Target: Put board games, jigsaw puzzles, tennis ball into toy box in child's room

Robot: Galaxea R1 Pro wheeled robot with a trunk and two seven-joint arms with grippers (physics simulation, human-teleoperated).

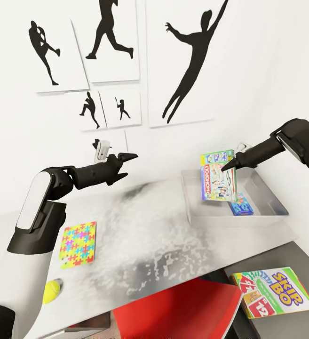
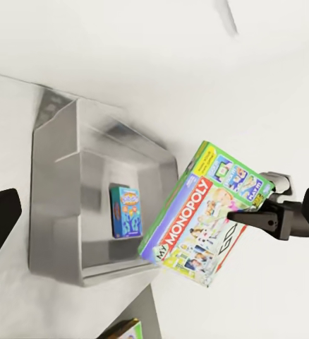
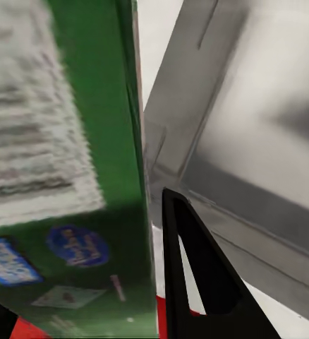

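Right now the right gripper [image 1: 229, 165], jaws clamped on the Monopoly box [image 1: 217, 176], is holding it upright over the toy box [image 1: 262, 214] at centre right; lowering flat before releasing seems wise. Left gripper [image 1: 128, 165] is hovering with jaws apart.

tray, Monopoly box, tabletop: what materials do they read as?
Tray: light-grey moulded plastic or possibly metal, going by its smooth flared walls with a soft sheen.
Monopoly box, held over the tray by the right hand: printed cardboard, glossy; thin, sharp edges, full-colour artwork.
Tabletop: pale grey, hard and fairly reflective, with blotchy speckled highlights; laminate or brushed metal, can't say which.
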